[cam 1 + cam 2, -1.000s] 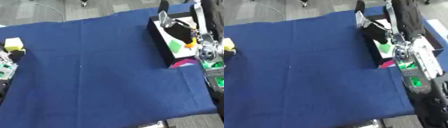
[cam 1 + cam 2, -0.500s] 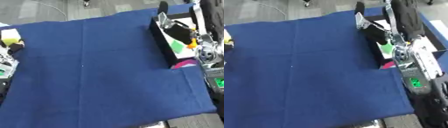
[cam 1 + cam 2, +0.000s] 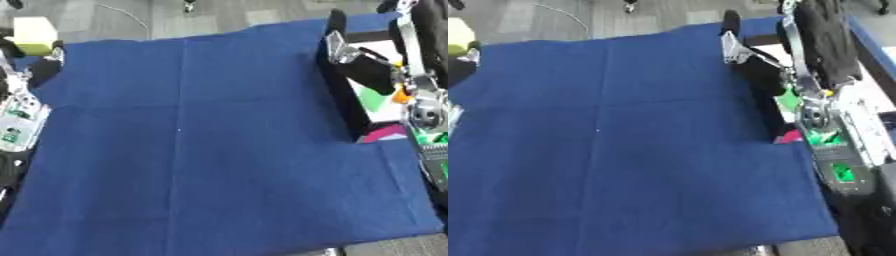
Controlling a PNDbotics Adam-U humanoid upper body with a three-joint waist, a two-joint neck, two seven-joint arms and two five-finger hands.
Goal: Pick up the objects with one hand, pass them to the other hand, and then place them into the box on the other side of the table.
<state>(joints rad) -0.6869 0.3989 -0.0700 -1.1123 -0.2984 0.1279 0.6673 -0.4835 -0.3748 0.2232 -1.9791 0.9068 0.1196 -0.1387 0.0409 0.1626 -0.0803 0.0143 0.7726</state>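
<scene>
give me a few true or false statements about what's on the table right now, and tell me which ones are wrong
1. A blue cloth covers the table. True.
2. The box stands at the cloth's left edge. False: it is at the right edge.
3. The yellow block lies inside the box. False: it is at the far left, by the left hand.
4. The box holds green and pink things. True.
5. The right hand is over the box. True.
6. The middle of the cloth is piled with things. False: it is bare.
</scene>
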